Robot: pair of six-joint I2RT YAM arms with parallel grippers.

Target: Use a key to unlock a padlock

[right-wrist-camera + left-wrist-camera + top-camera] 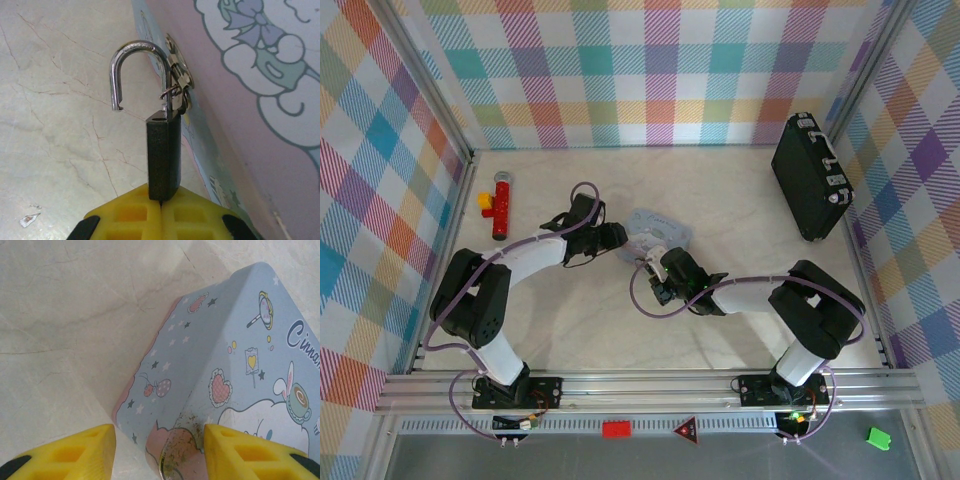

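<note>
The padlock (162,155), a small black block, stands upright with my right gripper (161,197) shut on its lower end. Its silvery shackle (137,50) is sprung open; the free end hangs in the air on the left. The other leg passes through a small ring on the metal clasp (179,75) of the pale blue tin box. The key is hidden. My left gripper (160,440) is open astride a corner of the box (220,350); its right finger (235,450) lies against it, and the left finger (80,450) stands apart over bare table. From above, both grippers meet at the box (660,228).
A big black case (810,178) stands on edge at the back right by the wall. A red and yellow toy (500,203) lies at the back left. Checked walls close the table on three sides.
</note>
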